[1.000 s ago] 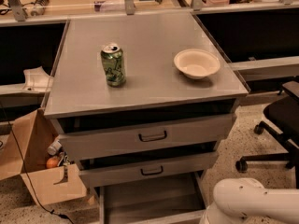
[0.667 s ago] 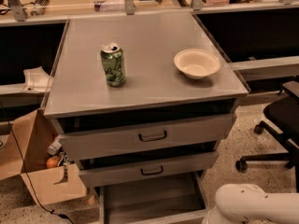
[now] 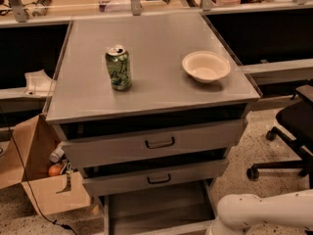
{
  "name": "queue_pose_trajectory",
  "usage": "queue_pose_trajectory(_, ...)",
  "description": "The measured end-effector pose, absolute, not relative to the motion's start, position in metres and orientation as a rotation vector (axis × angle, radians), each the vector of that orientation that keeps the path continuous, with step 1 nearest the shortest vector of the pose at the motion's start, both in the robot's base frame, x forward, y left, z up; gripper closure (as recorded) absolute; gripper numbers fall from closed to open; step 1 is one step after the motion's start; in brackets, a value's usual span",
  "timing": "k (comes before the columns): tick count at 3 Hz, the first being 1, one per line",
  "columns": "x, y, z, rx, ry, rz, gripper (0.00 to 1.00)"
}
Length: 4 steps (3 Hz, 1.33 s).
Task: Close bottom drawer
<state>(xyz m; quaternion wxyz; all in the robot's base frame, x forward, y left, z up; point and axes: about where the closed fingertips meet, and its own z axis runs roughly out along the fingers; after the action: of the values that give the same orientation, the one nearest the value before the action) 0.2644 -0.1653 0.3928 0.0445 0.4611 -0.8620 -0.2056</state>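
Note:
The grey cabinet has three drawers, all pulled out a little or more. The bottom drawer (image 3: 155, 205) is pulled out the farthest. Its wide shallow tray shows at the lower edge of the camera view, and its front panel and handle are cut off below the frame. Above it are the mid-height drawer (image 3: 195, 173) and the taller top drawer (image 3: 205, 137), each with a dark loop handle. Only a white arm link (image 3: 266, 210) shows at the bottom right, beside the tray's right side. The gripper is out of view below the frame.
A green can (image 3: 119, 67) and a cream bowl (image 3: 206, 66) stand on the cabinet top (image 3: 156, 38). An open cardboard box (image 3: 36, 180) sits on the floor at the left. A black office chair (image 3: 293, 131) stands at the right. Desks run along the back.
The white arm link has sunk slightly lower at the bottom right. The drawers, can and bowl have not moved.

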Motion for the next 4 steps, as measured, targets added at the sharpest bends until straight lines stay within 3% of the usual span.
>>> queue_pose_trajectory(4,0.266,-0.195,0.319,1.107,-2.812,-0.74,1.0)
